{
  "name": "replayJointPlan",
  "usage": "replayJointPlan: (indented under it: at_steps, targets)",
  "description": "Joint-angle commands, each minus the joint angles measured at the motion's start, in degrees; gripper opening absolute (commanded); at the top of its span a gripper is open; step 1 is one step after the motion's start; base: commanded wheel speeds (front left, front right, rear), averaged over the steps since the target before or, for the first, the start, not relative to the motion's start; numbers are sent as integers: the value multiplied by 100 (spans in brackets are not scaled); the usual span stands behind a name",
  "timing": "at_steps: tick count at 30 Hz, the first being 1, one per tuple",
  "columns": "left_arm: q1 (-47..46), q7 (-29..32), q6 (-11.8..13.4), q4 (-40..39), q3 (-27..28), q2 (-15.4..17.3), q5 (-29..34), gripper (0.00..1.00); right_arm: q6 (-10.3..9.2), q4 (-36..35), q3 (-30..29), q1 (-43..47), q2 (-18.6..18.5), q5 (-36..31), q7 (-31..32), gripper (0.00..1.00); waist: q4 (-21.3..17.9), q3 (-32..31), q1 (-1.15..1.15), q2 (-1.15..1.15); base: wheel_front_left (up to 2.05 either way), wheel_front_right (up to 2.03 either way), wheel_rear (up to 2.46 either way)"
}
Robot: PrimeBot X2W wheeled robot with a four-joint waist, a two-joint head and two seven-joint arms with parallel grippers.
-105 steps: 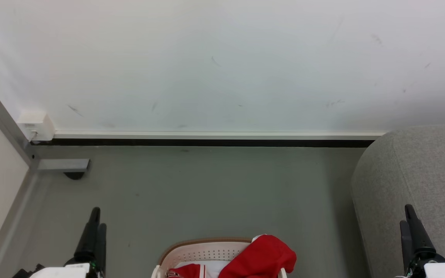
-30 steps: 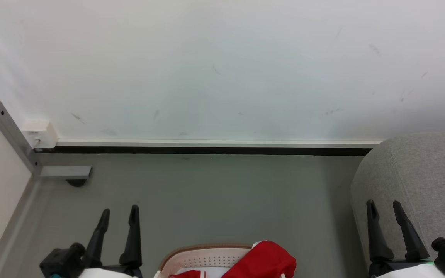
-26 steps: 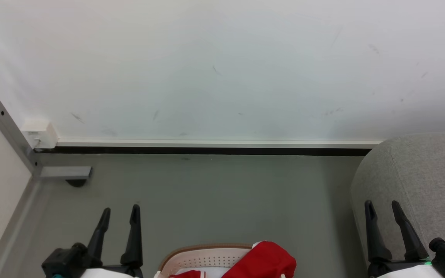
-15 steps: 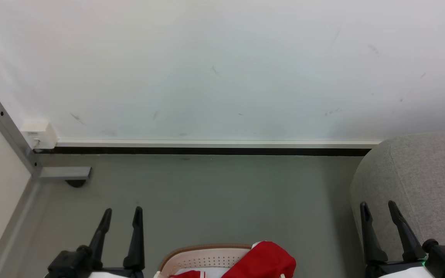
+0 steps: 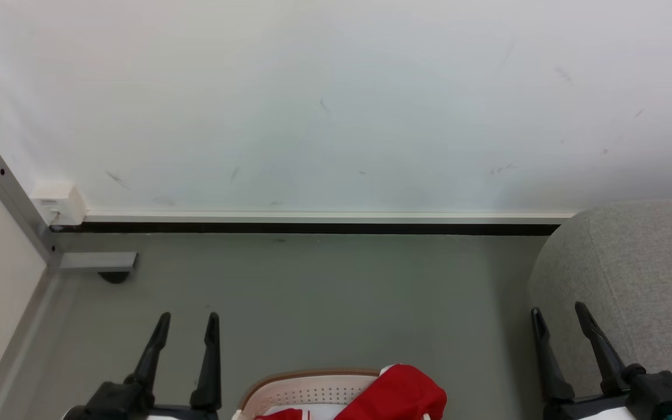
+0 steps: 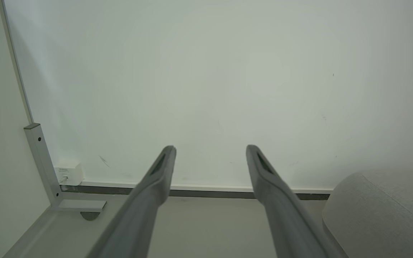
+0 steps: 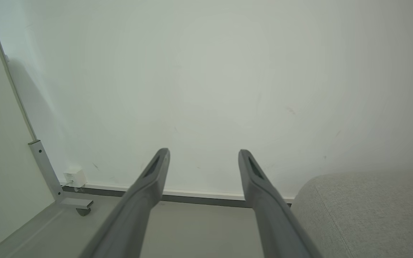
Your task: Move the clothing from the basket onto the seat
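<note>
At the bottom middle of the head view, the cream basket [image 5: 307,392] with its brown rim peeks in, red clothing [image 5: 397,396] draped over its right side. The grey seat [image 5: 639,274] fills the lower right; it shows too in the left wrist view as the seat [image 6: 382,215] and in the right wrist view as the seat [image 7: 368,215]. My left gripper [image 5: 189,319] stands open left of the basket, empty, seen also as left gripper [image 6: 210,150]. My right gripper [image 5: 559,312] is open in front of the seat's side, empty, seen also as right gripper [image 7: 203,153].
A white wall [image 5: 336,105] with a dark baseboard [image 5: 312,228] closes the far side. At the left stands a metal post [image 5: 15,204] with a foot and caster [image 5: 113,275], and a small white box [image 5: 56,201]. Grey floor [image 5: 324,297] lies between.
Both grippers have stayed open since the oldest frame. Over the last second both have stayed at about the same height, the right one drifting left. The camera tilted slightly early on.
</note>
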Motion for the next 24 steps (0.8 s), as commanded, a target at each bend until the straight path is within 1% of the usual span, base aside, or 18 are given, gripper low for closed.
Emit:
replayJointPlan:
  at_steps: [1, 6, 24]
  targets:
    - [80, -46, 12, -41, 11, 24, 147, 100, -11, -15, 19, 2, -42, -96, -57, 100, -4, 2, 0, 0, 0, 0, 0]
    - [80, -105, 21, -57, -5, 21, 320, 100, -12, -12, 56, -17, -42, -286, -102, 100, -16, 10, 0, 0, 0, 0, 0]
    - [65, -86, 21, 10, -13, 12, 176, 100, -12, 22, 15, -34, -39, -251, -98, 100, -87, 71, 0, 0, 0, 0, 0]
